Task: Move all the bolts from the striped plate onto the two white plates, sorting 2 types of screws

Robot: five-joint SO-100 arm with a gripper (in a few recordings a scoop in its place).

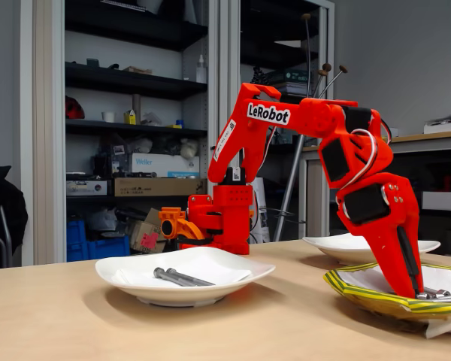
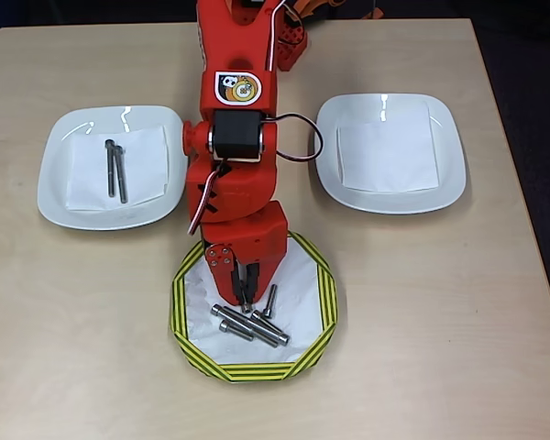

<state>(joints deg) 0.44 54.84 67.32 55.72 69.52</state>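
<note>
Overhead view shows the shallow striped plate (image 2: 185, 321), its yellow rim crossed by dark stripes and its centre white, lying on the pale wooden counter (image 2: 440, 321) at the near end of the red plastic robot arm (image 2: 238, 119). On that plate lie at least five small grey metal bolts (image 2: 250, 324) with slim shafts and wider heads, among them two long ones and a shorter one slanted side by side, and one short bolt (image 2: 269, 300) nearly upright just right of the arm's tip. Left of the arm sits a plain white rounded square plate (image 2: 60, 183) carrying two long bolts (image 2: 115, 170) parallel and close together on a white paper sheet. Right of the arm, the other white plate (image 2: 445, 156) has a white sheet on it. The red end effector (image 2: 247, 295) points down into the striped plate, its tips among the bolt heads; its fingers are shut, and whether they pinch a bolt cannot be told. From the fixed view, the end effector (image 1: 415, 289) reaches down to the bolts on the striped plate (image 1: 361, 295).
</note>
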